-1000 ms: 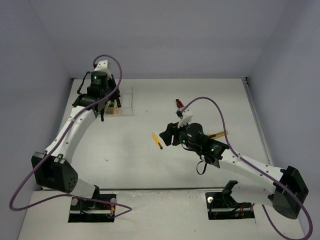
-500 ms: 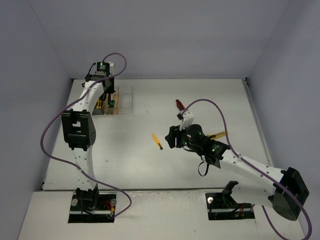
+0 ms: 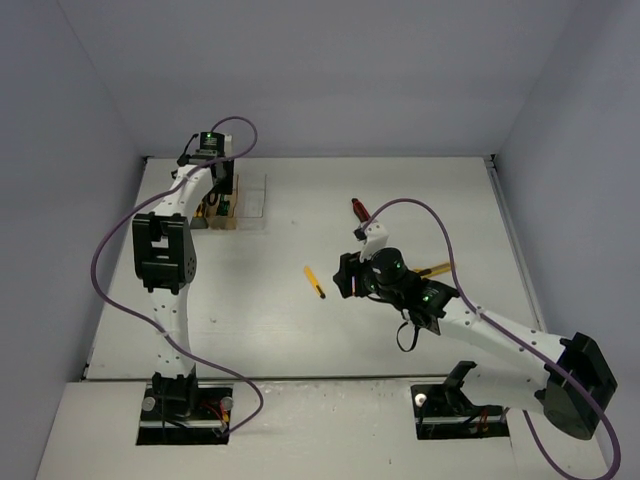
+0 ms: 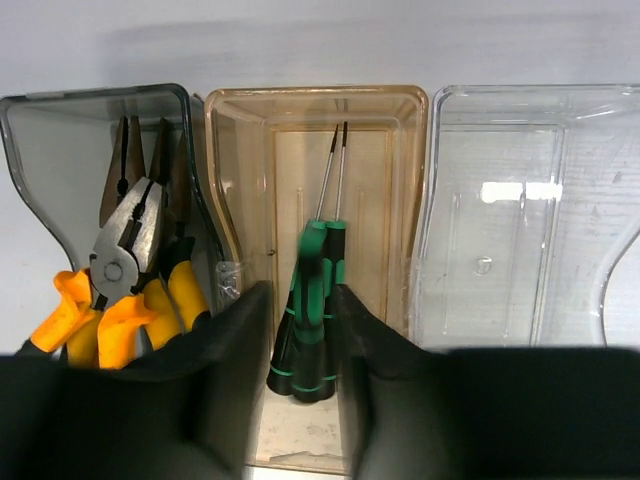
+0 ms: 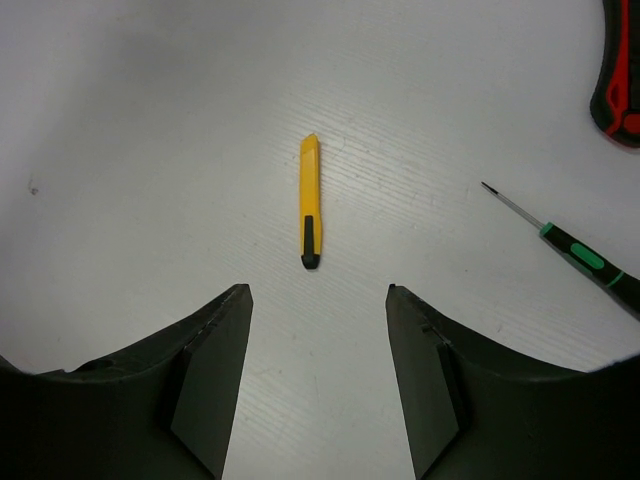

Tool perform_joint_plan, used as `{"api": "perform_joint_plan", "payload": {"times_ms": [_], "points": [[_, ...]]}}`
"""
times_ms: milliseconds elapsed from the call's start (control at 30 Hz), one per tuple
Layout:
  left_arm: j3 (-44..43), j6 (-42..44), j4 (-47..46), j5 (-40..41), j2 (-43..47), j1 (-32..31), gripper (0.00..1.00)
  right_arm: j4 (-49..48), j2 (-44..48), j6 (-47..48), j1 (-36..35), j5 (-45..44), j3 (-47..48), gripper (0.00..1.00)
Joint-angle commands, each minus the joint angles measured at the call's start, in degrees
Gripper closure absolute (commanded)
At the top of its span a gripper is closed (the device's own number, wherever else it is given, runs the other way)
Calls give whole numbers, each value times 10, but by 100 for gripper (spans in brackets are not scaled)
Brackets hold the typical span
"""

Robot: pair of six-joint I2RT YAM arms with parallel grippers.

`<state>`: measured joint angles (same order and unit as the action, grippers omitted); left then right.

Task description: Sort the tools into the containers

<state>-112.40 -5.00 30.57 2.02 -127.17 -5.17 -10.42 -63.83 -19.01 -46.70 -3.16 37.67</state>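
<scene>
Bins stand in a row at the far-left of the table [image 3: 250,330]. Left to right they are the smoky grey bin [image 4: 60,130], the amber bin [image 4: 390,200] and the clear bin [image 4: 520,260], side by side and touching or nearly so.

- **Grey bin:** holds pliers [image 4: 125,250] w/ orange-yellow handles, noses pointing far. There is more than one pair; exact count unclear.
- **Amber bin:** holds green-black screwdrivers [image 4: 322,265]. Two thin shafts lie parallel pointing far, handles at the near end.
- **Left gripper [image 4: 302,330]:** hangs over the amber bin's near end, fingers [image 4: 235,380] set narrow w/ the screwdriver handles showing in the gap. Can't tell if it pinches one or just sits above them.

Rest of the tools lie loose on the table:

- **Utility knife [image 5: 311,200]:** yellow, flat, approx. mid-table, black end toward the right gripper [image 5: 316,320].
- **Right gripper:** sits just right of the knife, not touching it. Jaws are spread wide and hold nothing.
- **Loose screwdriver [image 5: 585,258]:** lies on the far side of that gripper, thin tip pointing toward the knife's side, apart from the knife.
- **Red-handled tool [image 3: 357,209]:** further toward the far edge, well apart from the bins.
- **Orange-yellow tool [image 3: 437,268]:** pokes out right of the gripper, partly under the right arm. Type not clear.
</scene>
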Motion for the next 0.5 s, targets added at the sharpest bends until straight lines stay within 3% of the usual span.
{"api": "perform_joint_plan", "payload": {"times_ms": [0,100,333,467], "points": [[3,-5,-31,6,59,1,53,8,-13,21,11,-35,37,46],[25,-21,-31,-12,118,1,43,54,-36,38,38,-48,67,46],[106,-108,-32,-93,300,-12,40,89,-89,69,149,-7,111,46],[233,-125,-34,-121,444,-44,38,94,-153,83,181,9,127,45]]}}
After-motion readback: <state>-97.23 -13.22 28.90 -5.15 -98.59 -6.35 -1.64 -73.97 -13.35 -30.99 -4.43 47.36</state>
